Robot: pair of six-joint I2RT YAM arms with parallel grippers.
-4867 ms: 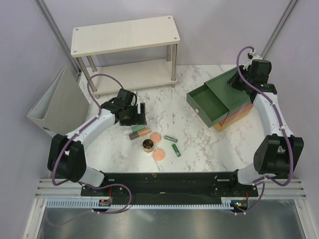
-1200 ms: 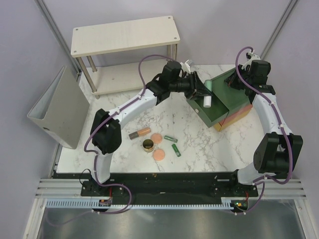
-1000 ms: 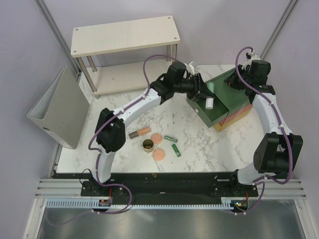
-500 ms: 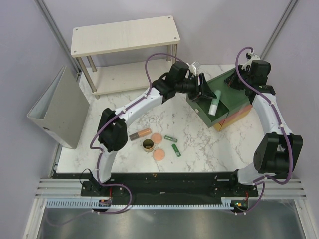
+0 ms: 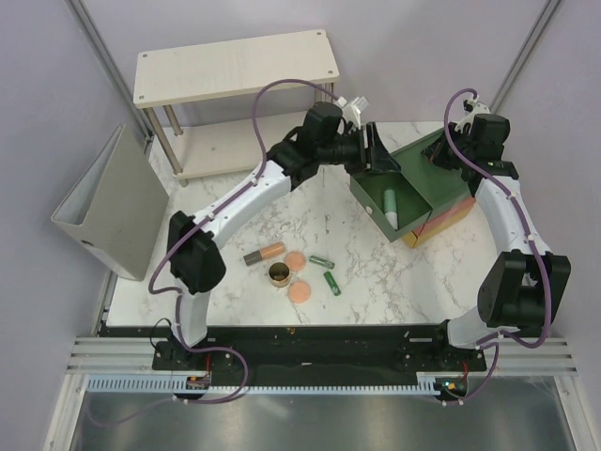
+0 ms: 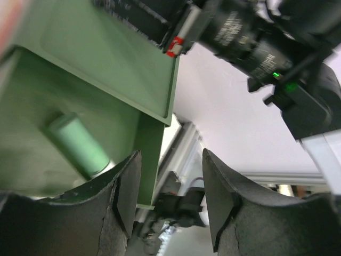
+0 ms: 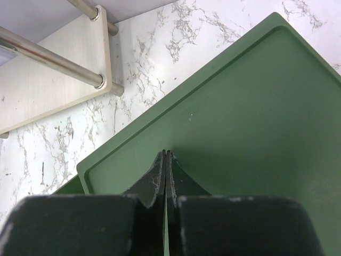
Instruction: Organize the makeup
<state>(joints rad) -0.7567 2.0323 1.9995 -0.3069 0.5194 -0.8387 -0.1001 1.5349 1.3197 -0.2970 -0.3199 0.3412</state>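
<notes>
The mint-green tube (image 5: 390,207) lies loose in the open green drawer (image 5: 368,194) of the drawer box; it also shows in the left wrist view (image 6: 77,144). My left gripper (image 5: 372,156) is open and empty, just above the drawer's far rim; in its wrist view (image 6: 170,197) nothing is between the fingers. My right gripper (image 5: 449,156) is shut, its tips (image 7: 166,165) pressed on the box's green top (image 7: 240,106). On the table lie the grey-orange tube (image 5: 264,252), two peach-pink discs (image 5: 295,259) (image 5: 300,292), the dark gold-rimmed jar (image 5: 280,274) and two short dark green tubes (image 5: 322,262) (image 5: 331,283).
A two-tier white shelf (image 5: 235,66) stands at the back left. A grey binder (image 5: 108,202) leans at the left table edge. The box's orange and yellow lower drawers (image 5: 451,214) are closed.
My left gripper carried the mint-green tube from the table to the open drawer and let it go; the tube now lies in the drawer and the gripper is still just above its rim. The right arm has not moved.
</notes>
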